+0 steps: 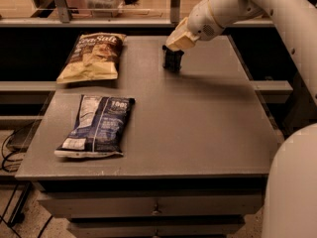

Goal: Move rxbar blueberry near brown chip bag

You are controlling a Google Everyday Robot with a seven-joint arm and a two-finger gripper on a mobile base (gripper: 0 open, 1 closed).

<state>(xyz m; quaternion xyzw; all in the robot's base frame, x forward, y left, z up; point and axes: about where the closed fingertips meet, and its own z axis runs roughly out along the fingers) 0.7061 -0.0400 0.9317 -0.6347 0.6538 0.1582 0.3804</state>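
Your cream gripper [173, 59] hangs low over the far middle of the grey tabletop [198, 133]; it is clenched. The small dark navy rxbar blueberry [172, 63] shows as a dark block at its tip, well right of the crinkly brown chip bag [91, 56]

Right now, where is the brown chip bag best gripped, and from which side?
Probably its thin top seam at the far end, coming from above: the brown chip bag lies flat, label up. The gripper is near the table's far edge, apart from it.
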